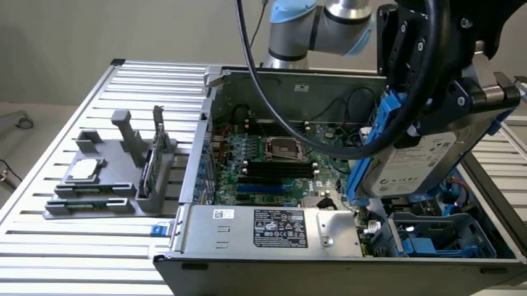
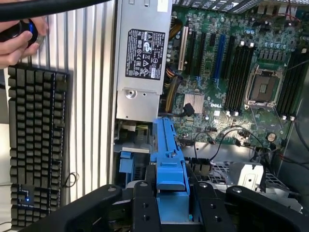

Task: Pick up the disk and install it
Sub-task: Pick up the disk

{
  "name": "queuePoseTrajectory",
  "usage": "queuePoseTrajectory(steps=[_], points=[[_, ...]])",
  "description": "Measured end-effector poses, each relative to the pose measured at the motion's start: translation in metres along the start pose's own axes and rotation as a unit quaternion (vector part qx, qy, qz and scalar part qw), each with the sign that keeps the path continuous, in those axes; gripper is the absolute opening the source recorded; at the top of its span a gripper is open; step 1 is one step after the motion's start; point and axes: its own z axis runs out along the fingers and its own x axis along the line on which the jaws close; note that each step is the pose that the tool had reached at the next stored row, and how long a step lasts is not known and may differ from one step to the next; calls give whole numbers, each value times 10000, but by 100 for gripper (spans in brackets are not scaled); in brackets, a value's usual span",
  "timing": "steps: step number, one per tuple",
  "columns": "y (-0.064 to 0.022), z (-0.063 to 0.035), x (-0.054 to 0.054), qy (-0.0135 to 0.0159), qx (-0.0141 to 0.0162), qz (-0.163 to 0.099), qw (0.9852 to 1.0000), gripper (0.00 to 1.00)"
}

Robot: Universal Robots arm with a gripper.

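Overhead, the gripper [image 1: 448,117] is clamped on the disk [image 1: 411,163], which hangs tilted above the open computer case [image 1: 247,75] at the exterior view's right. In the wrist view the jaws stand either side of the disk's blue carrier frame [image 2: 169,159], whose lower end is hidden behind the black gripper body. The disk's upper edge is covered by the gripper, and its label print is too small to read. Beneath it sit blue drive bays [image 1: 436,240], with the motherboard [image 1: 263,166] and power supply [image 1: 272,228] beside them. Outside the case stands a grey fixture [image 1: 123,185]. A keyboard [image 2: 36,145] and a person's hand [image 2: 17,41], cut off at the edge, lie nearby.
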Motion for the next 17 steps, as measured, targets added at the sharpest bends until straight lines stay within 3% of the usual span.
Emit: queuePoseTrajectory(steps=[12,17], points=[[-126,58,220,0,0,0,10000,33],[-280,99,260,0,0,0,10000,33]])
